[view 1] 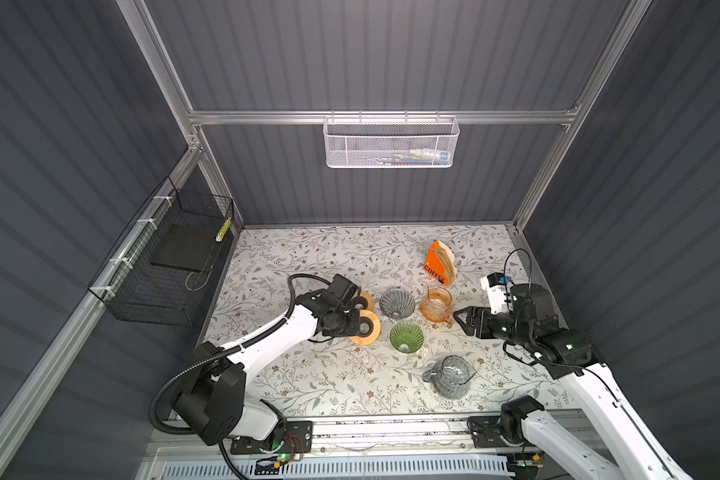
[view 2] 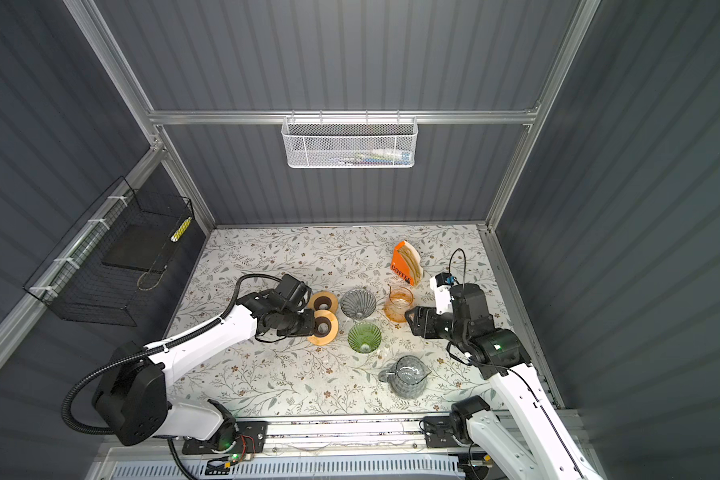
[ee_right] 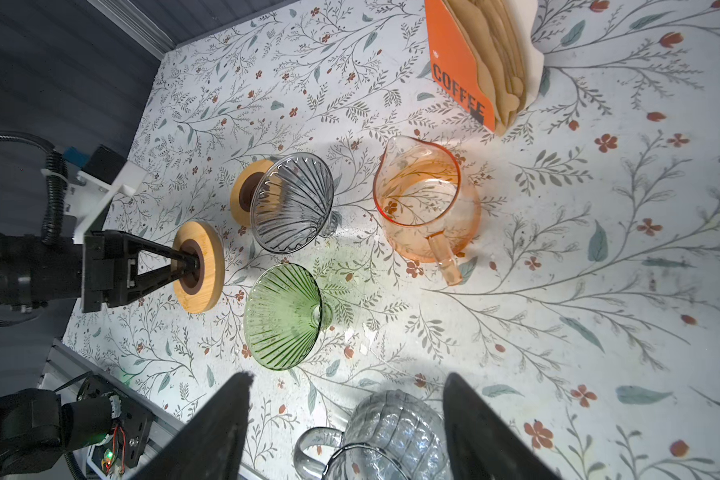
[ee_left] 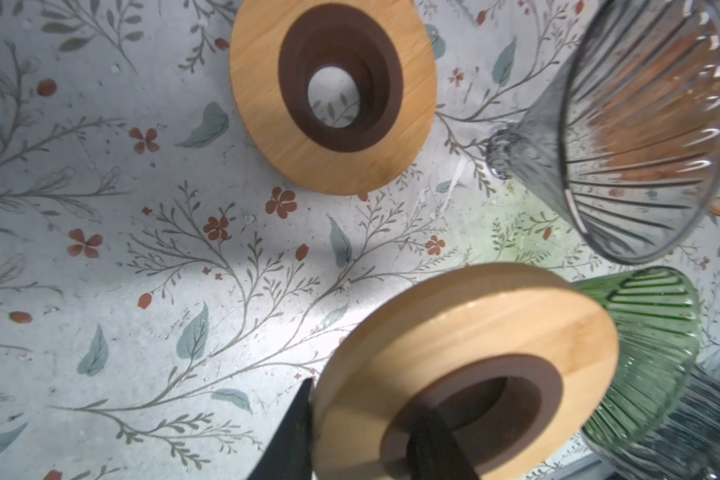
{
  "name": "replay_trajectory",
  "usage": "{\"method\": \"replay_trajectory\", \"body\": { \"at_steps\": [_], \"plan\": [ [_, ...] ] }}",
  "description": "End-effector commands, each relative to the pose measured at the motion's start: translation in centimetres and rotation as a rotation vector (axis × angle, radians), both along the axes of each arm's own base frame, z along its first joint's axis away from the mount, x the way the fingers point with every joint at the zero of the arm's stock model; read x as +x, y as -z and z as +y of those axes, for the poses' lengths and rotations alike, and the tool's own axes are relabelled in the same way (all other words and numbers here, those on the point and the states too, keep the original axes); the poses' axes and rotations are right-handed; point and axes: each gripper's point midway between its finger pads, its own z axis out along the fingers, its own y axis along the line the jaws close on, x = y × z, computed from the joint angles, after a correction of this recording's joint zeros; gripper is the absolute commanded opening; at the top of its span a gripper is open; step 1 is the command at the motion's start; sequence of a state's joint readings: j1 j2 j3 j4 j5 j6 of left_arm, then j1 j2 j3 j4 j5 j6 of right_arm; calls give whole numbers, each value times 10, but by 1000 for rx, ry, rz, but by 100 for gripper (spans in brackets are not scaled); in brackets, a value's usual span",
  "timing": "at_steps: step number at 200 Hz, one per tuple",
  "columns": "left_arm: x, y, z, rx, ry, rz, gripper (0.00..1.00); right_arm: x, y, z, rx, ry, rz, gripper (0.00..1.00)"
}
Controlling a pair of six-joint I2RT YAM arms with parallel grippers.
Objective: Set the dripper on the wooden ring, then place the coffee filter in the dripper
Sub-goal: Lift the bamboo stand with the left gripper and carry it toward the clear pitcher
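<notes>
The left jaws clamp the rim of a round bamboo ring (ee_right: 215,257) with a brown collar, one jaw through its hole, just left of the ribbed green glass dripper (view 1: 406,337). The right jaws stand apart, empty, right of the amber glass jug (view 1: 436,305). The brown paper coffee filters (ee_right: 499,62) stand in an orange holder (view 1: 435,262) right of centre on the floral desk (view 1: 308,257), beyond the ribbed grey glass dripper (view 1: 397,303).

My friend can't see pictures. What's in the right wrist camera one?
The left gripper pinches a wooden ring beside a gray glass dripper and a green glass dripper, both upright. An orange glass pitcher and a holder of coffee filters stand nearby.
</notes>
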State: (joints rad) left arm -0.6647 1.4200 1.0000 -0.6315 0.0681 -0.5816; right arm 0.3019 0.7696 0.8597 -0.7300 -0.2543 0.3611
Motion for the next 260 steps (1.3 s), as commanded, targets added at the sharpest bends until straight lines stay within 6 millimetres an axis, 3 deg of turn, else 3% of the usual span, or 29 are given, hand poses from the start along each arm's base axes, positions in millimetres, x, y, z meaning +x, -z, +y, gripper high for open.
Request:
{"method": "replay_trajectory", "body": {
  "at_steps": [1, 45, 81, 107, 113, 178, 260],
  "plan": [
    [-6, -29, -8, -37, 81, -16, 4, 2, -13, 1, -3, -9, -25, 74],
    [-18, -65, -40, -53, 230, -62, 4, 11, -20, -2, -21, 22, -28, 74],
    [-36, -82, -87, -87, 375, -56, 4, 18, -24, -13, -44, 76, -31, 74],
    [-49, -79, -118, -130, 459, -23, 4, 22, -29, -26, -38, 134, -44, 74],
    [-50, -90, -130, -151, 484, -44, 4, 22, -31, -29, -35, 146, -43, 74],
    [-83, -81, -192, -168, 665, 0, 4, 24, -39, -57, -10, 246, -54, 74],
    [-110, -53, -229, -120, 773, 83, 4, 29, -36, -57, 34, 251, -63, 74]
  ]
}}
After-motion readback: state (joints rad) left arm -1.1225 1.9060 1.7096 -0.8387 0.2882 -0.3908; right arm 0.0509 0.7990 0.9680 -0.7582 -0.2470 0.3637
